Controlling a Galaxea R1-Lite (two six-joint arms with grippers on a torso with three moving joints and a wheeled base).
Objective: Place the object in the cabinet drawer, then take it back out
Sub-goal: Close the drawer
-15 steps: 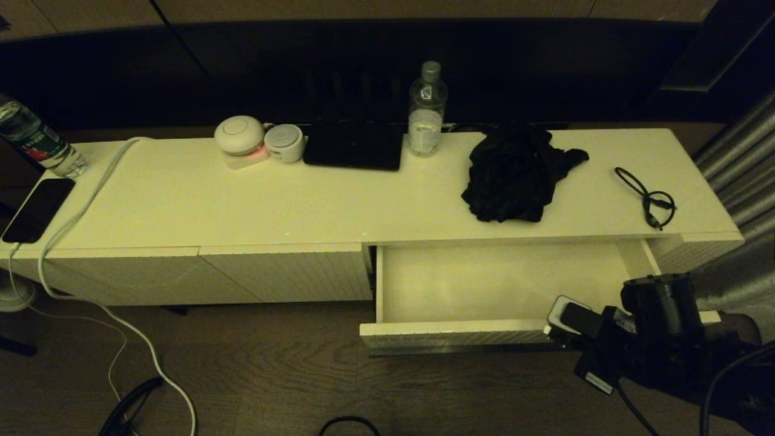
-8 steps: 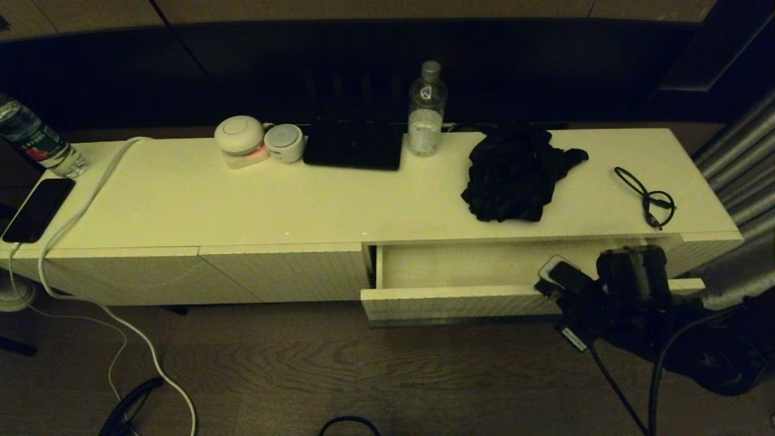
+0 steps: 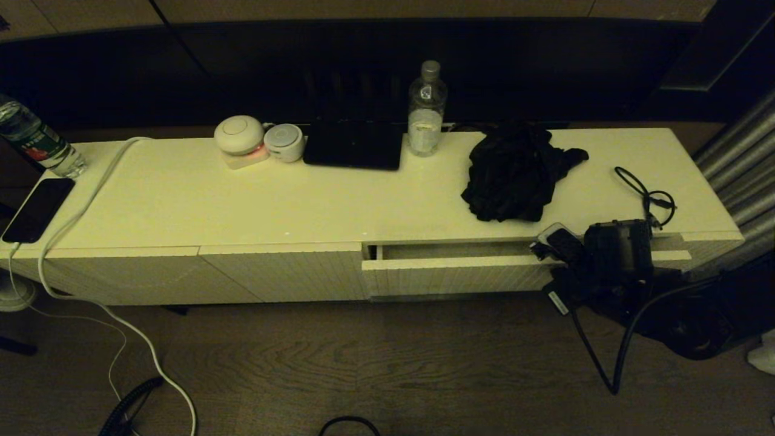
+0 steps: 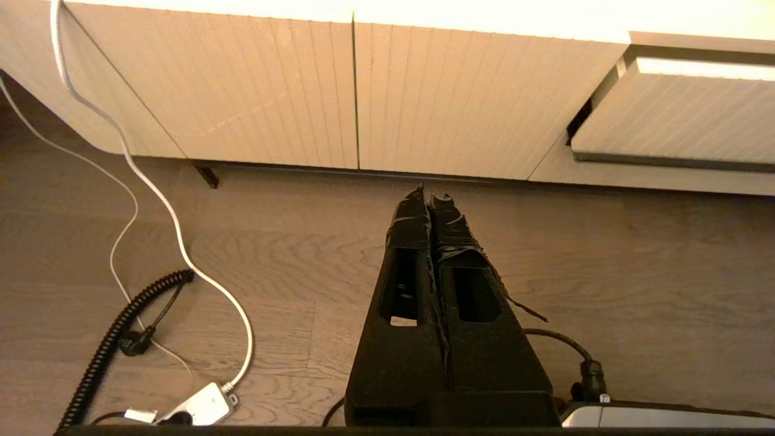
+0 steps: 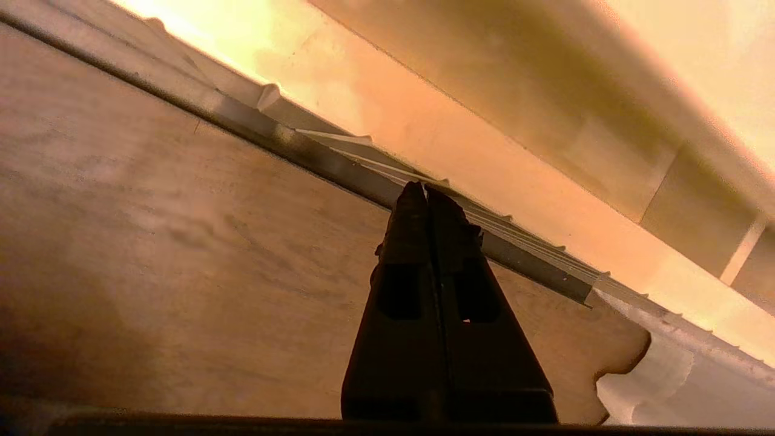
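**No readable text in sight**

Scanning for lettering now: the bottle at the desk's far left end wears a red-and-green label, but its print is too small to make out. The clear bottle, well to its right, shows only an unreadable mark.

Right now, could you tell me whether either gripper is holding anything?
Nothing is held: the right gripper is shut against the cabinet drawer handle strip, the left gripper shut over the floor.

Cream-white ribbed matt cabinet drawer, dark metal-looking handle strip beneath its front; smooth cabinet top; crumpled black cloth on it; grained wood floor below.
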